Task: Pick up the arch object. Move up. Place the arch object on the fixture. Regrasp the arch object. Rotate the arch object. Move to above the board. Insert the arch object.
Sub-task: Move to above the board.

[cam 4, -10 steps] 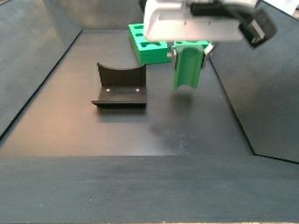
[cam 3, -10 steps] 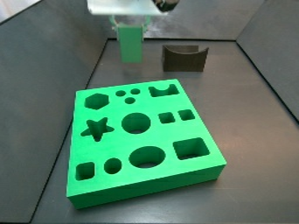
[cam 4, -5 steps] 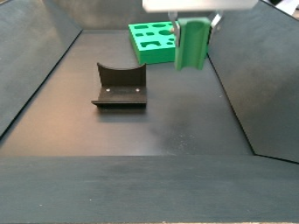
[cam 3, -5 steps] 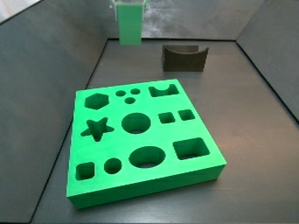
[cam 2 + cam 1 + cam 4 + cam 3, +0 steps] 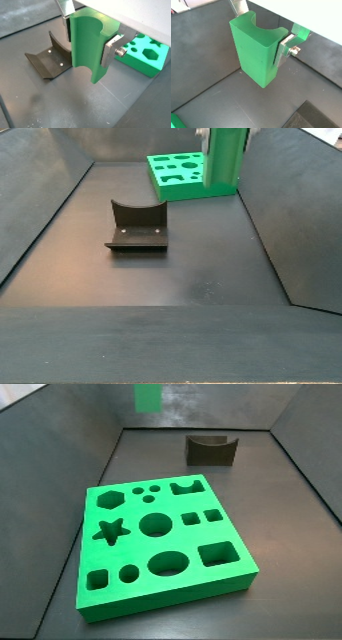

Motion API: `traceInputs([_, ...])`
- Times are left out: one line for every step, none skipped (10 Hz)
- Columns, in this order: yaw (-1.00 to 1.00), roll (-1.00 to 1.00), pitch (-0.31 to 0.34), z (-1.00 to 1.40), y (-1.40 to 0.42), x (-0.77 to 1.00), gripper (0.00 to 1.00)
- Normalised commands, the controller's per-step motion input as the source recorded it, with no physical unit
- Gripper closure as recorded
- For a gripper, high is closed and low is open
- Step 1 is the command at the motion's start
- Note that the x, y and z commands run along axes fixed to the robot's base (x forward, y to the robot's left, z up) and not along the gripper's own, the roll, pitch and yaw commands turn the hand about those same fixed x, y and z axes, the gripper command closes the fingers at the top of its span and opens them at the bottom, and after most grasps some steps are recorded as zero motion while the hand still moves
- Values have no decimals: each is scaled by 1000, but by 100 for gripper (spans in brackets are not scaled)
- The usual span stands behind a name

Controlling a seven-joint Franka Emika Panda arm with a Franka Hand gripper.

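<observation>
While side views cut off its top, arch object [image 5: 90, 47] hangs | pincer [image 5: 90, 40] clamps it | fixture [image 5: 47, 62] below

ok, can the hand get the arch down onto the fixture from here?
Probably yes. The hand holds the arch object upright, high above the floor, and the fixture stands alone with its curved top bare; the board sits apart from it.

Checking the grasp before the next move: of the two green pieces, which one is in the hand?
The arch object, the small plain block, is clamped between the hand fingers, lifted off the floor. The board, with shaped holes, lies flat below.
</observation>
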Motion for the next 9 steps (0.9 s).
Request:
traceInputs([-18,-136,53,1000,18,9,100])
traceInputs([-19,-139,50,1000,18,9,100])
traceInputs([-20,-149,45,1000,20,7,100])
traceInputs([-24,-153,45,1000,21,5,100])
traceInputs([-23,-148,46,940,24,5,100])
traceInputs([-20,-140,46,840,23,7,100])
traceInputs([-17,-121,51,636,14,4,100])
traceInputs([-16,-114,50,482,12,6,100])
traceInputs([-15,-114,53,279,13,6,100])
